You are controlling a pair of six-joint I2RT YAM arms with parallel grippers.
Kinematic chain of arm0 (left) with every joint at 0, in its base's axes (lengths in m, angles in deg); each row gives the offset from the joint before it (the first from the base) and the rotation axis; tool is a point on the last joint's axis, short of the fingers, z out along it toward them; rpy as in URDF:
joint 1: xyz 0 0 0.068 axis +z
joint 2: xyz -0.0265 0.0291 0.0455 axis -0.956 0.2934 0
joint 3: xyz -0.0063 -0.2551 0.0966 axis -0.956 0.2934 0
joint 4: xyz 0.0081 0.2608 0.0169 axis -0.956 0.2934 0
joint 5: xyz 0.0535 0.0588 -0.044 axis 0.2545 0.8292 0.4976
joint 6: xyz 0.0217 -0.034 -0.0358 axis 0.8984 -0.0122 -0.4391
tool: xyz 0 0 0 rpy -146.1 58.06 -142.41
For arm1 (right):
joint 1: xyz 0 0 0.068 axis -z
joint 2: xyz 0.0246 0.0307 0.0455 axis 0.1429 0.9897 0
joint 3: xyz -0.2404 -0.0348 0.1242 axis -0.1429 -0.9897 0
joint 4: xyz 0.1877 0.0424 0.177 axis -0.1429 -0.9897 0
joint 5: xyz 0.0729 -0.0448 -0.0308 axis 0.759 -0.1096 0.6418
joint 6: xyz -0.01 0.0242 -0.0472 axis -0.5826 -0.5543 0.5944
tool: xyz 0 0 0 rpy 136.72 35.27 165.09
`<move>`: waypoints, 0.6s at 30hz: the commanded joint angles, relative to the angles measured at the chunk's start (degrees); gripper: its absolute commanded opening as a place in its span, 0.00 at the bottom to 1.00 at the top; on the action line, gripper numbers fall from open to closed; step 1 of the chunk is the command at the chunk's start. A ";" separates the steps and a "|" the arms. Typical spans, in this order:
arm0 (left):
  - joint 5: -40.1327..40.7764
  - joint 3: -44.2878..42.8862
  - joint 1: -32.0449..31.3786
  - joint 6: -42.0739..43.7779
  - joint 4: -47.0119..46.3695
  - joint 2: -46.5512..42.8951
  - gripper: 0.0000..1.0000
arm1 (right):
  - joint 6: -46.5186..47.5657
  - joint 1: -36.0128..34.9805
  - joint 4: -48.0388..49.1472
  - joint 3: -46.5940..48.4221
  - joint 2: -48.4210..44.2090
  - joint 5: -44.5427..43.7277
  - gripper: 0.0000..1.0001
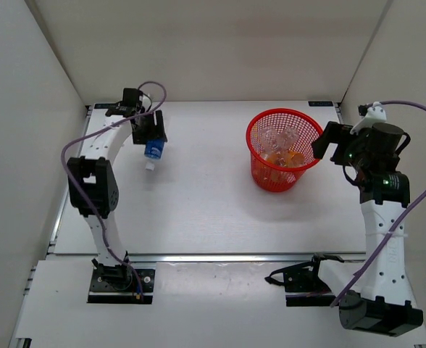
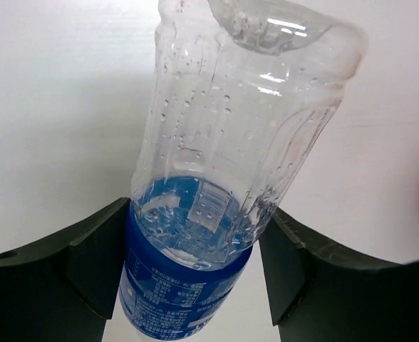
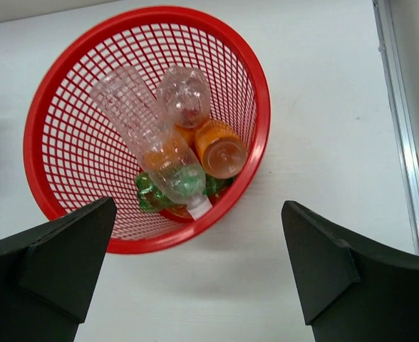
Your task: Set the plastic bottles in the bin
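Broadly, a white table (image 1: 198, 210) is seen from above, with the left arm (image 1: 90, 185) reached toward the far-left corner and the right arm (image 1: 383, 217) raised at the right side. A round red plastic mesh basket (image 3: 67, 142) stands right of centre on the table, presumably where either arm can drop things into it.

The right gripper (image 3: 199, 235) is held just beside the basket's rim, jaws spread wide with nothing between them. It is judged to be parked there so that the opening is left free.

The left gripper (image 2: 195, 281) is set around a clear plastic bottle with a blue label (image 2: 238, 142), well apart from the basket. Its fingers (image 2: 95, 271) are seen against the label band on both sides, so the jaws are taken to be closed on the bottle. The label end is clamped, which leaves the ribbed base projecting ahead. The bottle is lifted off the table.

Inside the basket, a long clear bottle (image 3: 145, 135) lies slantwise on top, its white cap (image 3: 199, 208) against the near wall. A second clear bottle (image 3: 184, 96) and an orange bottle (image 3: 220, 148) lie beside it, and a green bottle (image 3: 147, 192) lies underneath. An orange tint below the long bottle suggests another, though this is uncertain.
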 commanded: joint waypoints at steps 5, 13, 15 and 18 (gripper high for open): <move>12.28 5.15 -18.27 -12.37 -25.85 -23.25 0.58 | 0.72 -0.73 -0.36 -3.56 -5.73 -3.52 0.99; 23.83 6.22 -34.98 -29.24 -56.70 -19.67 0.64 | -0.60 -4.42 0.26 -5.76 -10.82 -10.90 1.00; 24.88 3.86 -37.62 -28.19 -59.62 -15.46 0.65 | -0.68 -5.39 0.61 -6.20 -11.71 -11.17 1.00; 26.47 -1.79 -42.28 -25.48 -59.80 -9.57 0.66 | -0.78 -6.36 0.18 -5.76 -12.59 -12.57 0.99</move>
